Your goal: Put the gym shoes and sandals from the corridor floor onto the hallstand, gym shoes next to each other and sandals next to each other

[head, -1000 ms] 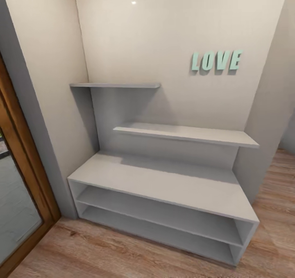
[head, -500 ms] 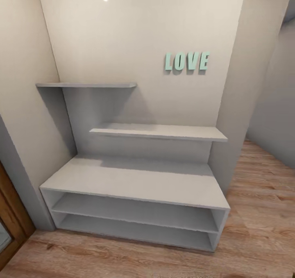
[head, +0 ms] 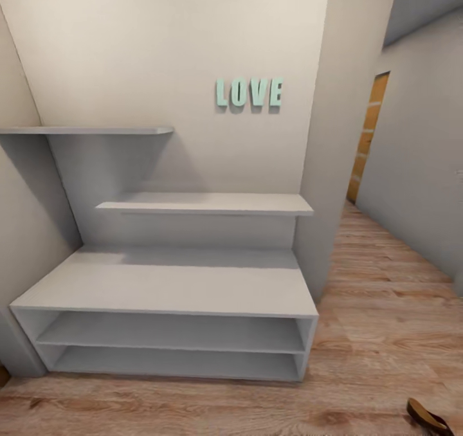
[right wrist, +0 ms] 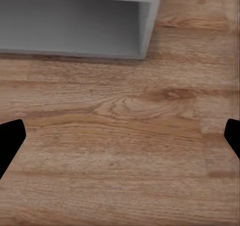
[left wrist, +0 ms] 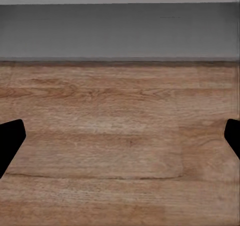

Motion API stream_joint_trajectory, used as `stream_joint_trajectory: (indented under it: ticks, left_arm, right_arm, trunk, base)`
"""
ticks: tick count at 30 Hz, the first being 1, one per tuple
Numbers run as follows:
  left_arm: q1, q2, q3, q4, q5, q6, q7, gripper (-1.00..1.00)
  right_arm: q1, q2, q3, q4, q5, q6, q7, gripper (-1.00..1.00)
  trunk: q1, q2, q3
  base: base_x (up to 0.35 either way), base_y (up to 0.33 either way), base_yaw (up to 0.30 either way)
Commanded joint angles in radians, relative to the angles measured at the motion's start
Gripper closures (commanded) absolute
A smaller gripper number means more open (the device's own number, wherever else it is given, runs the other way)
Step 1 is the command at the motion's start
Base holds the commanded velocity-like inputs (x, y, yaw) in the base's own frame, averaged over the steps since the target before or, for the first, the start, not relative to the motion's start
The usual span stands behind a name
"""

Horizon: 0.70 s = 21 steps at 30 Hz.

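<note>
The light grey hallstand [head: 167,285] stands against the wall ahead, its bench top, two lower shelves and staggered wall shelves all bare. One dark brown sandal [head: 429,418] lies on the corridor floor [head: 386,333] at the lower right corner of the head view, partly cut off. The gym shoes are out of view. My left gripper [left wrist: 120,141] is open above bare planks, its black fingertips [left wrist: 10,141] far apart, facing the rack's base [left wrist: 120,33]. My right gripper [right wrist: 120,146] is open too, over the floor near the rack's right corner [right wrist: 147,28].
Mint letters reading LOVE [head: 249,93] hang on the wall above the rack. A wall pillar [head: 334,166] borders the rack's right side. The corridor runs on to the right toward an orange-brown door [head: 368,134] at its far end.
The whole head view has swung to the right: the rack and letters sit further left in the picture, the wooden door frame at left has left the view, and the corridor and a sandal have come in.
</note>
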Motion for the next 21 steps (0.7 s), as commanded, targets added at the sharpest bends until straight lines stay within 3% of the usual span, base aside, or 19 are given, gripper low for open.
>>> stream_joint_trajectory:
  ticks: [1,11,21]
  left_arm:
    - [0.0,0.001,0.0,0.0,0.004,-0.003,-0.005,-1.0]
    - [0.0,0.001,0.0,0.002,0.005,-0.003,-0.005,-1.0]
    - [-0.001,0.003,0.001,0.002,0.006,-0.002,-0.005,-1.0]
  right_arm:
    - [-0.001,0.0,0.0,0.001,0.0,-0.003,0.0,-1.0]
    - [-0.001,-0.001,0.0,0.001,0.001,-0.003,0.003,-1.0]
    - [-0.001,-0.001,0.0,0.001,0.001,-0.003,0.0,-1.0]
  trunk:
    - [0.0,0.0,-0.001]
    - [0.0,0.0,-0.002]
    - [0.0,0.0,-0.003]
  base:
    - [0.0,-0.269,-0.063]
    - [-0.019,-0.266,-0.02]
    - [-0.233,-0.193,0.0]
